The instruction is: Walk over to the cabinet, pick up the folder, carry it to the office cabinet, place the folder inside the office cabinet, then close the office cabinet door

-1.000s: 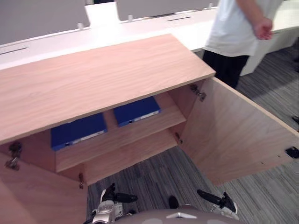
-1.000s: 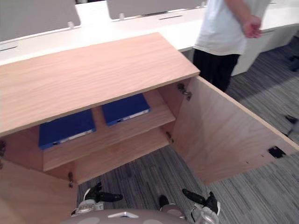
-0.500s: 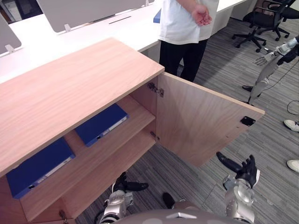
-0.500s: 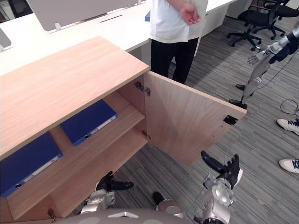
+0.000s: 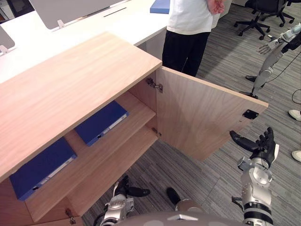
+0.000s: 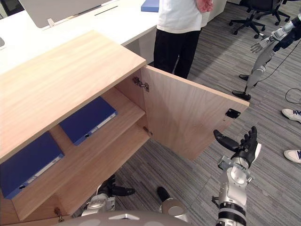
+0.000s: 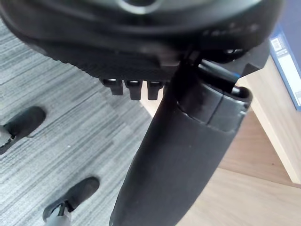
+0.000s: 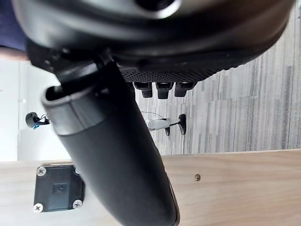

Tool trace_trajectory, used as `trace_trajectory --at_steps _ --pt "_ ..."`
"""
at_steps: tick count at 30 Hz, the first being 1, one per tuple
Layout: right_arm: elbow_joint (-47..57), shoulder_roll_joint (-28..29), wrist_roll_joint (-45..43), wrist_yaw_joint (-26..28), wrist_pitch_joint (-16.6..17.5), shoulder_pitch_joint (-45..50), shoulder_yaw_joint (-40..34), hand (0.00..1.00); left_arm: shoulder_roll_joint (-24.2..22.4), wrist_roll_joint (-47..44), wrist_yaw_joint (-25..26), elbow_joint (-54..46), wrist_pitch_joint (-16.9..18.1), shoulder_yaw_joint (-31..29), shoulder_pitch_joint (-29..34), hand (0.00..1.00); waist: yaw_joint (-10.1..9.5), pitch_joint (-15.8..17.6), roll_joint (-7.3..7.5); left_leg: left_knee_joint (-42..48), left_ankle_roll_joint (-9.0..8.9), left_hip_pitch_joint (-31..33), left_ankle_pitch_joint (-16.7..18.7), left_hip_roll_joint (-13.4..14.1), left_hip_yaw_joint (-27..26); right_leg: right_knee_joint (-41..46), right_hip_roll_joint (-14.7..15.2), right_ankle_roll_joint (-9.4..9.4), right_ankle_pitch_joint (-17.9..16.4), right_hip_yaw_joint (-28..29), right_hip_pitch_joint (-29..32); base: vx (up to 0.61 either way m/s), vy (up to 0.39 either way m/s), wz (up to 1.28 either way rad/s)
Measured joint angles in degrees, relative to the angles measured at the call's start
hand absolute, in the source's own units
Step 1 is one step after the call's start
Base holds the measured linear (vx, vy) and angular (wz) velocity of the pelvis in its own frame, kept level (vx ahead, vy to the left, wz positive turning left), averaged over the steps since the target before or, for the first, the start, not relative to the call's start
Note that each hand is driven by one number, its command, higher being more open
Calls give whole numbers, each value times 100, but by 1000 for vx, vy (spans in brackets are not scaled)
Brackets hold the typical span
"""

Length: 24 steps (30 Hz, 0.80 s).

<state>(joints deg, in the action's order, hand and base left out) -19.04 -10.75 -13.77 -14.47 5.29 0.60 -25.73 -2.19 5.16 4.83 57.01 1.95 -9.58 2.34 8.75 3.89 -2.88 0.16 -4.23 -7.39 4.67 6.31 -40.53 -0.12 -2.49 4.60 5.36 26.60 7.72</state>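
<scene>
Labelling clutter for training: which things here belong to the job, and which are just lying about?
Job: open light-wood cabinet, its swung-out door, two blue folders on its shelf, right hand.
Around: person in white shirt, black office chair, white desk.

Pale wood grain is shown on the cabinet (image 5: 70,80); a folder (image 5: 101,123) and a second folder (image 5: 40,167) are coloured deep blue — the carpet (image 5: 197,174) is striped grey.

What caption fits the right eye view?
Open right hand near the open cabinet door; two blue folders on the shelf.
</scene>
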Motion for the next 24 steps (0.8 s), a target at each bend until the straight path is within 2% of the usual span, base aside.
trace_trajectory --at_steps 8,10,13,24 --pt "-525 -345 -1 189 1 -316 71 100 301 113 -33 238 8 279 185 100 -1 28 -13 -1 8 89 -5 -18 194 -329 110 -30 136 -178 -81 10 -14 8" --pt "-596 -464 2 229 1 -449 290 100 424 126 -44 270 10 434 173 100 1 33 -15 -2 12 128 -8 -17 256 -367 118 -30 178 -204 -80 40 -13 3" --pt "-716 -652 20 349 1 -560 573 100 476 175 -48 279 21 484 126 100 -3 35 -19 -24 13 168 -8 -17 538 -373 123 -32 188 -320 -82 40 -26 14" --pt "-890 -959 149 440 0 -669 955 100 562 237 -126 282 107 854 87 100 16 100 -18 5 48 235 -32 -37 681 -490 177 -25 249 -427 -92 4 -8 5"
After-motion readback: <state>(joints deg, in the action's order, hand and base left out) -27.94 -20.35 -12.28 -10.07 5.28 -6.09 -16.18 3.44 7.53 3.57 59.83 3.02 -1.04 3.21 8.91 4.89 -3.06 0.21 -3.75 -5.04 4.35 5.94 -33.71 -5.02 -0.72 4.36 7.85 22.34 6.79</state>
